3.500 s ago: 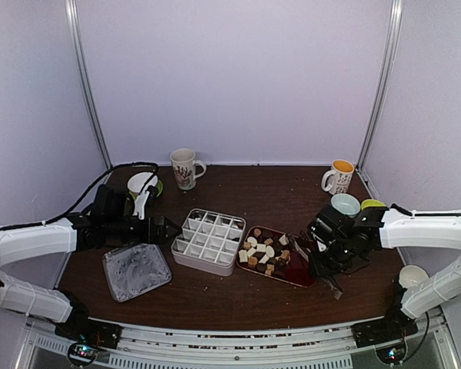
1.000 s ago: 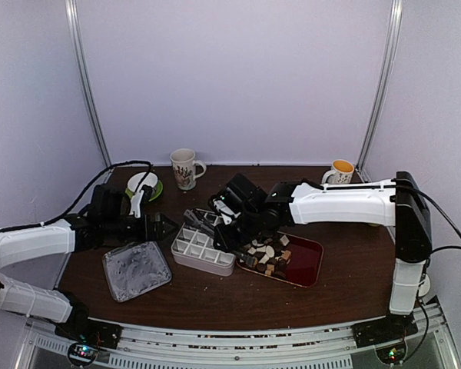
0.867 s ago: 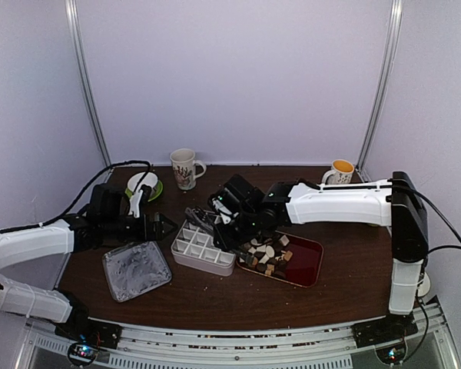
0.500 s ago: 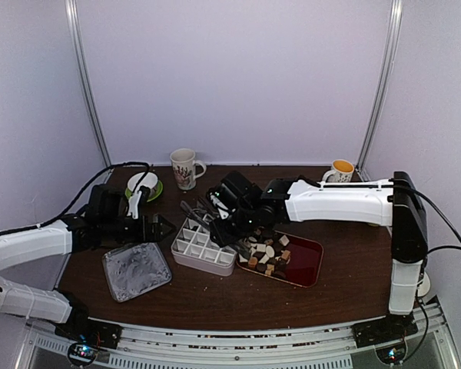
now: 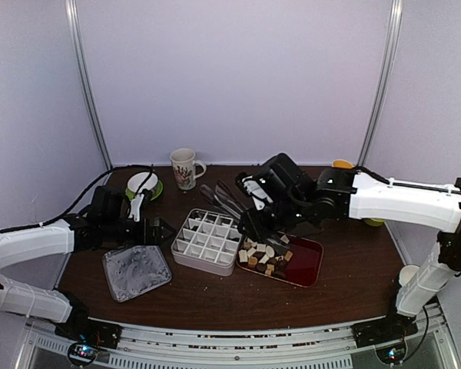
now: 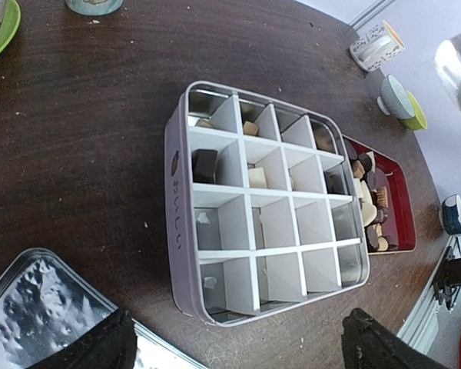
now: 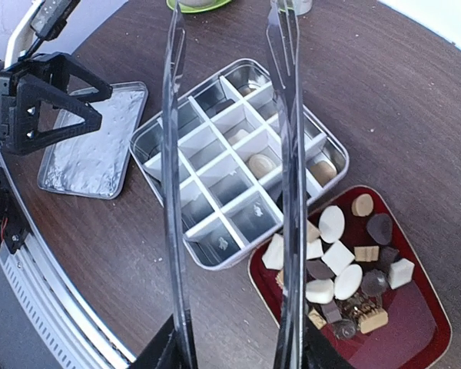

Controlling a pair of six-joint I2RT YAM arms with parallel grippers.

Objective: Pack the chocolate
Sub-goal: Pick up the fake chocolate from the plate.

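The chocolate [image 5: 264,254] [image 7: 346,270] lies as small white, tan and dark pieces in a red tray [image 5: 312,264] [image 7: 438,338]. A few pieces sit in the far cells of the white divided box [image 5: 209,241] [image 6: 257,207] [image 7: 238,169], such as a dark cube [image 6: 206,164] and a tan round [image 7: 261,163]. My right gripper [image 5: 255,204] [image 7: 234,354] is shut on long metal tongs [image 5: 217,197] [image 7: 287,154], whose blades stand apart above the box with nothing seen between them. My left gripper [image 5: 160,228] [image 6: 230,354] is open at the box's left side.
The box's silver lid [image 5: 136,270] [image 7: 100,146] lies left of the box. A patterned mug [image 5: 186,167] and a white bowl on a green plate [image 5: 142,183] stand at the back left. Further cups [image 6: 376,50] stand at the back right, one [image 5: 409,275] at the right edge.
My right arm has lifted the tongs out of the box and drawn back to the right, tips now above the box's far edge. The left arm has stayed put.
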